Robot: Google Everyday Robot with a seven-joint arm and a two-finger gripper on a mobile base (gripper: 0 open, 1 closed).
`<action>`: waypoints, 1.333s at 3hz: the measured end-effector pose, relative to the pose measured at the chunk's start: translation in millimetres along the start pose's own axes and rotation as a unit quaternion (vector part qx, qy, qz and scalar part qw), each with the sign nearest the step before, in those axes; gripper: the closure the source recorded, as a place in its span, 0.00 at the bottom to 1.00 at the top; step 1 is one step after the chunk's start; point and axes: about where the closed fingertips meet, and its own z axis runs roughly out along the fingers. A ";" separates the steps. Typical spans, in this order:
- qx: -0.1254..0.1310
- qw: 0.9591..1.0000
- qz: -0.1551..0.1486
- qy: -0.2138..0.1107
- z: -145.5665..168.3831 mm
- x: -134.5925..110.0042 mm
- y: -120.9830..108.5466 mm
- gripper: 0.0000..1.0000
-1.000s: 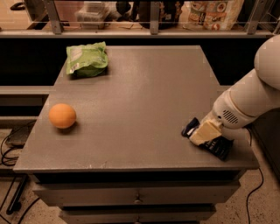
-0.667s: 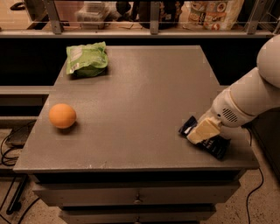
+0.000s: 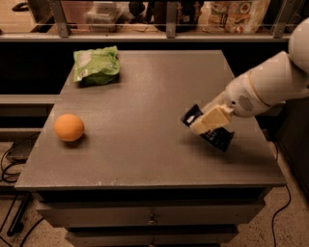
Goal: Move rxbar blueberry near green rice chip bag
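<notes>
The rxbar blueberry (image 3: 220, 139) is a dark flat bar at the right side of the grey table (image 3: 145, 101), tilted, with its left end raised. My gripper (image 3: 207, 121) comes in from the right on a white arm and is shut across the bar's middle with its cream fingers. The green rice chip bag (image 3: 95, 64) lies at the table's far left corner, well away from the bar.
An orange (image 3: 69, 127) sits near the table's left edge, in front of the bag. A shelf with a rail and packaged goods (image 3: 231, 14) runs behind the table. Drawers are below the tabletop. Cables lie on the floor at left.
My gripper has moved left and slightly up, carrying the rxbar with it away from the table's right edge. The bag and the orange have not moved.
</notes>
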 end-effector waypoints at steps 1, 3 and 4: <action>-0.015 0.995 -0.021 -0.098 -17.2 -72.3 -11.6 1.00; -0.017 0.992 0.002 -0.124 -11.1 -82.6 -9.4 1.00; -0.034 0.984 0.016 -0.175 14.2 -122.5 -0.8 1.00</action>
